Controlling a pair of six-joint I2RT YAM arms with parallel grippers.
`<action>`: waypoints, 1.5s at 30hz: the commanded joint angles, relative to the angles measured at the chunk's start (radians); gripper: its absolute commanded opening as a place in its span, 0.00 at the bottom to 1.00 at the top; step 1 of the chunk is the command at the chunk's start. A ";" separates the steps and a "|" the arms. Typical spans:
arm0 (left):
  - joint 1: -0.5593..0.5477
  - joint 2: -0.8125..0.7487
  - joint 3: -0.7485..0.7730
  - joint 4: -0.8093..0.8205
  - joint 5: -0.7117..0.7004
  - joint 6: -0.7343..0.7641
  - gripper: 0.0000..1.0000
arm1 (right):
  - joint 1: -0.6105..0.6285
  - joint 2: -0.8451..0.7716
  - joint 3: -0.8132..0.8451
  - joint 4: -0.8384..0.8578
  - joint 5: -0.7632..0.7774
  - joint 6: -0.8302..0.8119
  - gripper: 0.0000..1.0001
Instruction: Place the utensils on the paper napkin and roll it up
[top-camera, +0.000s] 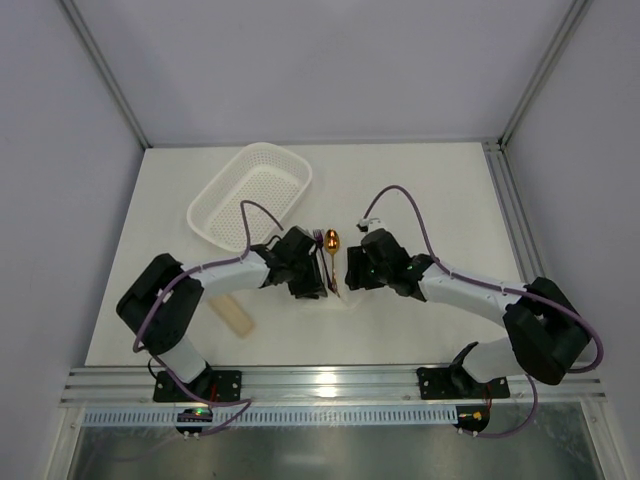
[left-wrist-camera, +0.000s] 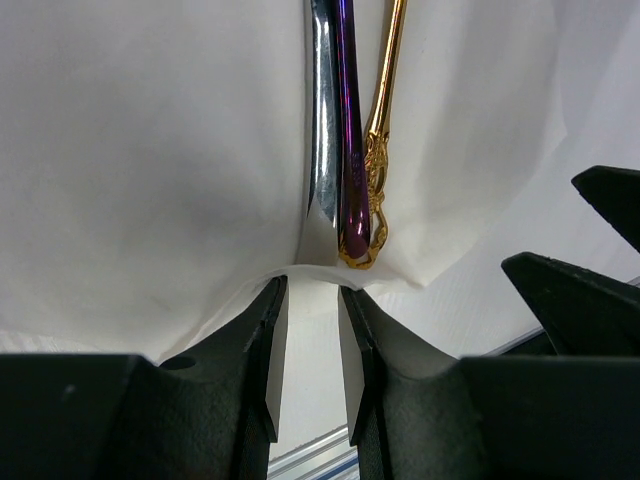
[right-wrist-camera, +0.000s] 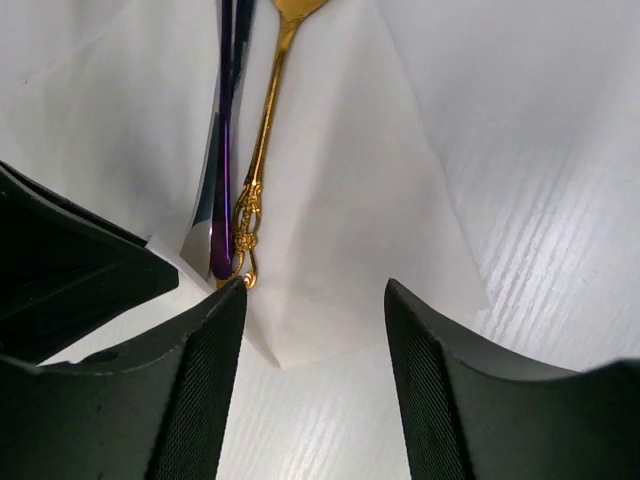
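Observation:
Three utensils lie side by side on the paper napkin (left-wrist-camera: 150, 180): a grey-silver handle (left-wrist-camera: 322, 120), a purple fork handle (left-wrist-camera: 350, 120) and a gold spoon handle (left-wrist-camera: 385, 100). From above, the gold bowl (top-camera: 333, 241) shows between both arms. My left gripper (left-wrist-camera: 312, 290) sits at the napkin's raised near edge, which rests on its fingertips; the jaws stand a narrow gap apart with only table showing between them. My right gripper (right-wrist-camera: 316, 290) is open over a napkin corner (right-wrist-camera: 350, 200), its left finger next to the gold handle's end (right-wrist-camera: 245, 240).
A white perforated basket (top-camera: 252, 195) stands at the back left. A beige slab (top-camera: 233, 316) lies near the left arm. An aluminium rail (top-camera: 330, 385) runs along the near edge. The right gripper's fingers (left-wrist-camera: 590, 290) reach into the left wrist view.

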 joint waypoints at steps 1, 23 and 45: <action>-0.006 0.018 0.043 0.021 -0.004 -0.003 0.31 | -0.015 -0.059 -0.012 -0.050 -0.034 0.179 0.63; -0.020 0.082 0.092 0.019 -0.007 -0.016 0.29 | -0.098 0.038 0.038 -0.217 0.072 0.573 0.82; -0.027 0.081 0.085 0.024 -0.012 -0.026 0.29 | -0.100 0.009 -0.157 0.094 -0.005 0.806 0.82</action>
